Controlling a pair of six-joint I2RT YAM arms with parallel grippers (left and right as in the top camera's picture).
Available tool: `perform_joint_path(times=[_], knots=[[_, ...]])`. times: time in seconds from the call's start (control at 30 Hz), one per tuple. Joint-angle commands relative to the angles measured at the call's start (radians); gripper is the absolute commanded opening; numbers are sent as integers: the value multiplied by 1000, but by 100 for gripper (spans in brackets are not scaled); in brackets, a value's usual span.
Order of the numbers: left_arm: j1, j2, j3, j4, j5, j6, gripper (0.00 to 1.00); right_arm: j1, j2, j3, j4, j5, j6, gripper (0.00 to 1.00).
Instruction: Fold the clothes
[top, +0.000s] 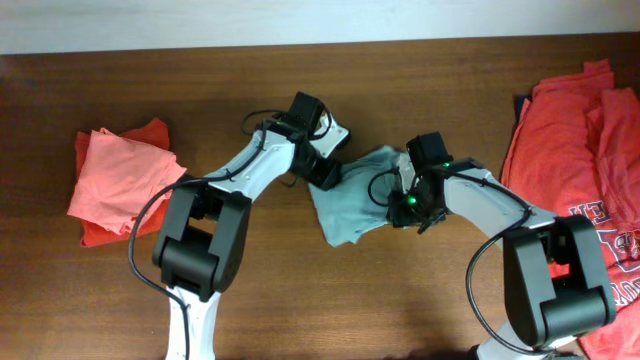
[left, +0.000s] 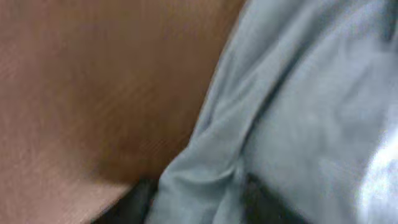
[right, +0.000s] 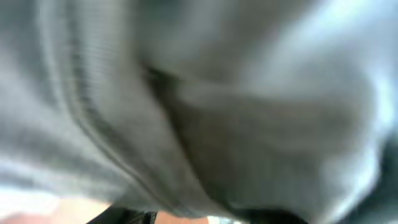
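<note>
A crumpled pale grey-blue T-shirt (top: 348, 208) lies mid-table between the two arms. My left gripper (top: 323, 172) is at its upper left edge. In the left wrist view the shirt (left: 292, 106) fills the right half, and the dark fingertips of that open gripper (left: 199, 202) only just show at the bottom edge. My right gripper (top: 402, 204) is down on the shirt's right side. In the right wrist view blurred grey cloth (right: 205, 106) covers nearly everything, so its jaws stay hidden.
A folded salmon-pink and orange stack (top: 120, 185) lies at the left. Red shirts, one with white lettering (top: 590, 160), are heaped at the right edge. Bare brown table (top: 400, 80) shows behind and in front of the arms.
</note>
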Motion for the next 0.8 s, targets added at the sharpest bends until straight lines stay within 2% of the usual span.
perform_joint_path(times=[0.0, 0.07, 0.1, 0.23, 0.47, 0.53, 0.6, 0.63, 0.67, 0.77], knots=[[3, 17, -21, -135, -107, 2, 30, -4, 53, -11, 53, 255, 12, 50], [3, 17, -21, -214, -143, -42, 25, -18, 53, 1, 89, 316, 10, 60], [2, 17, -21, -262, -143, -82, 21, -31, 53, 17, 114, 324, -24, 61], [-1, 16, -21, -310, -127, -118, 11, -48, 53, 84, 102, 316, -76, 63], [1, -102, -19, -309, -109, -143, 11, -50, 51, 237, -67, 317, -113, 65], [1, -155, -19, -265, -112, -143, 17, -50, 49, 280, -129, 316, -113, 65], [1, -196, -19, -200, -112, -144, 58, -48, 48, 325, -202, 302, -113, 66], [1, -211, -19, -162, -110, -144, 68, -48, 48, 348, -251, 290, -113, 68], [1, -216, -19, -123, -96, -144, 71, -48, 48, 363, -299, 275, -113, 69], [1, -210, -20, -57, -26, -143, 71, -48, 48, 364, -359, 270, -113, 69]])
